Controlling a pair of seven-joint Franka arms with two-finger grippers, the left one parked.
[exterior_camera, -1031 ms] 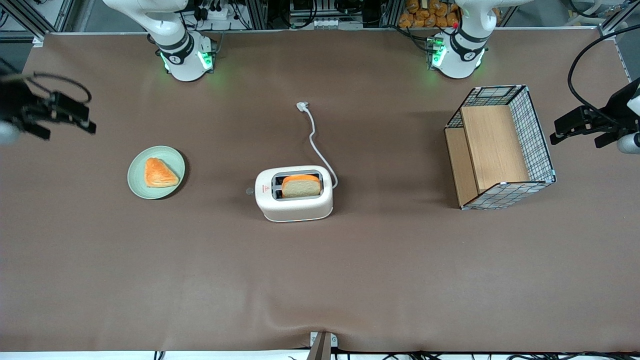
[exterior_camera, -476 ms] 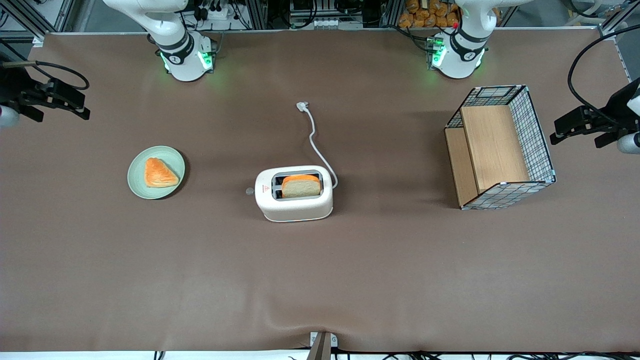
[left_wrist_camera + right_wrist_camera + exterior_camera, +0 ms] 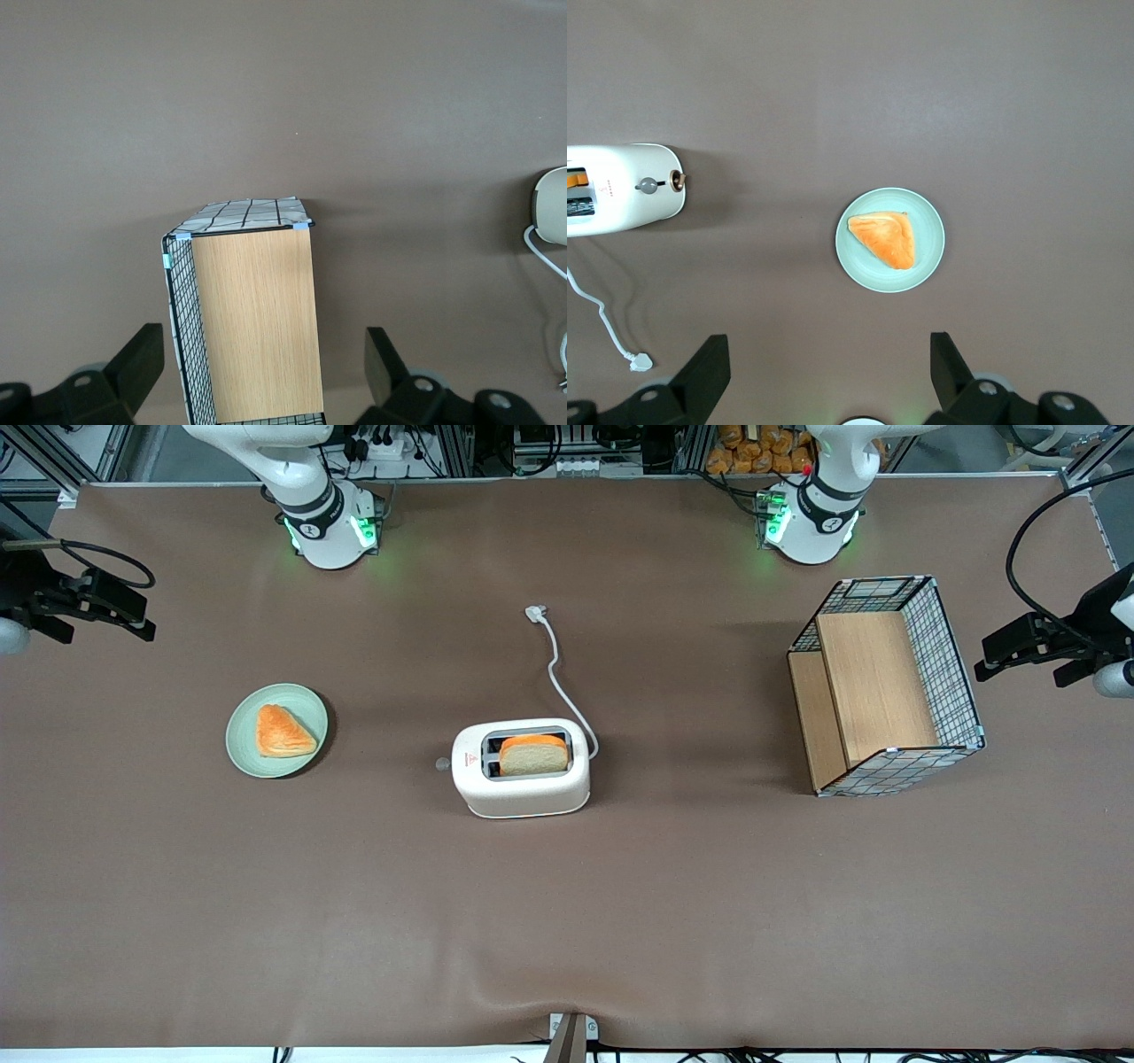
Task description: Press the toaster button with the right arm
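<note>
Hovering high above the working arm's end of the table [image 3: 567, 921], my gripper [image 3: 133, 607] holds nothing; in the right wrist view the gripper [image 3: 828, 345] shows its two black fingers [image 3: 709, 367] spread wide, with bare brown cloth between them. It is well apart from everything on the table. The toaster [image 3: 521, 779] stands upright near the middle of the table, well away from me toward the parked arm's end, and one slice of bread [image 3: 533, 756] with an orange crust sits in its slot. The toaster button [image 3: 441, 763] juts from the narrow logo end, the end that faces my side of the table, and nothing touches it. From my wrist camera I see that same end of the toaster [image 3: 629, 190] with the small grey toaster button [image 3: 648, 185] on it. Between my gripper and the toaster lies a pale green plate [image 3: 244, 735] carrying a triangular orange pastry [image 3: 282, 732]; in my wrist view the plate [image 3: 873, 270] and the pastry [image 3: 886, 239] are far below me, apart from the toaster. A white cord [image 3: 558, 682] runs from the toaster's other narrow end, away from the front camera, to a loose plug [image 3: 535, 612] lying on the cloth; my wrist view catches the cord [image 3: 598, 319] and the plug [image 3: 640, 361] too. Toward the parked arm's end rests a wire-mesh wooden crate [image 3: 877, 686], which also shows in the left wrist view [image 3: 257, 328].
</note>
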